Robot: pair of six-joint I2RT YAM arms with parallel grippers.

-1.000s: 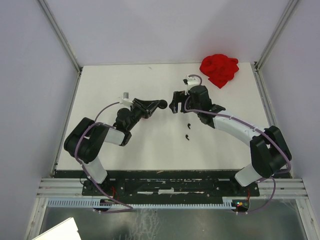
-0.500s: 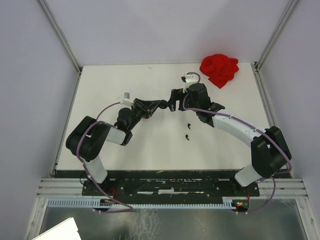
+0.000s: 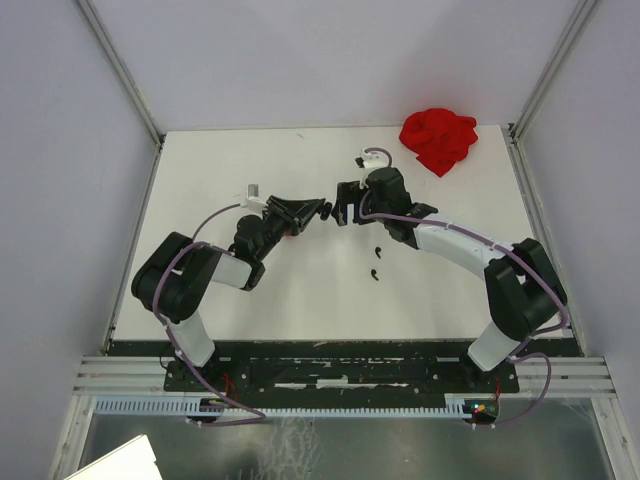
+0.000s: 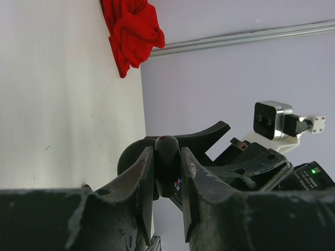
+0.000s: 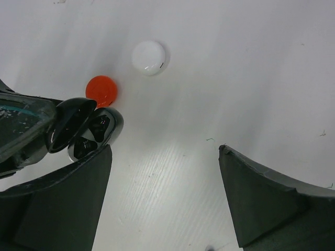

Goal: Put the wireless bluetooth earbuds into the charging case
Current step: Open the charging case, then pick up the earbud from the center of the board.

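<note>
Two black earbuds [image 3: 377, 251] lay on the table [image 3: 250, 290], apart from the charging case [image 5: 94, 128] on its near side, toward the arm bases, neither one in it. The left gripper [image 4: 166, 154] was clamped tight on the case, whose lid stood open. Just to the right of the case, the right gripper [image 5: 165, 157] hung with its jaws spread wide, holding nothing. In the right wrist view, a red disc [image 5: 101, 89] showed just beside the case, with a white disc [image 5: 149, 56] beyond it.
</note>
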